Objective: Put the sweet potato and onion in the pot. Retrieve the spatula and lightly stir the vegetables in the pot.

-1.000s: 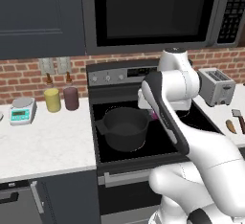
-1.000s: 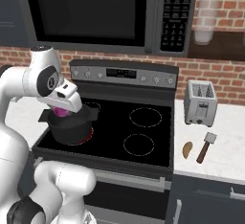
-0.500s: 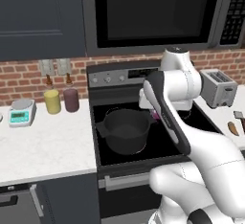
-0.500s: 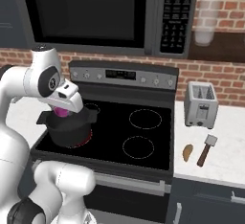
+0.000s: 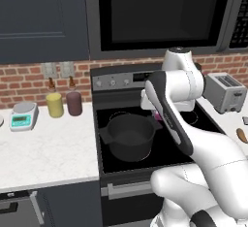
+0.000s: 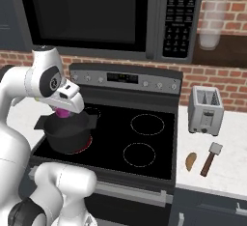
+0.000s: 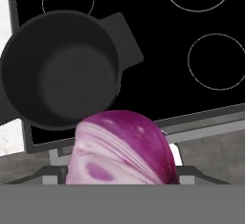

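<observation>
My gripper (image 7: 119, 173) is shut on the onion (image 7: 122, 146), a round pink-purple bulb held just above the near rim of the pot (image 7: 57, 70). The dark pot stands on the stove's front left burner, and its inside looks bare. From the right base view, the gripper (image 6: 66, 109) hangs over the pot (image 6: 67, 133) with the onion (image 6: 61, 113) peeking out below the hand. The sweet potato (image 6: 191, 161) lies on the counter right of the stove, with the spatula (image 6: 211, 158) beside it. The pot (image 5: 128, 135) is also in the left base view.
A toaster (image 6: 205, 110) stands at the back of the right counter. On the left counter are two jars (image 5: 64, 104) and a kitchen scale (image 5: 22, 116). A microwave (image 6: 111, 12) hangs above the black stovetop (image 6: 144, 143).
</observation>
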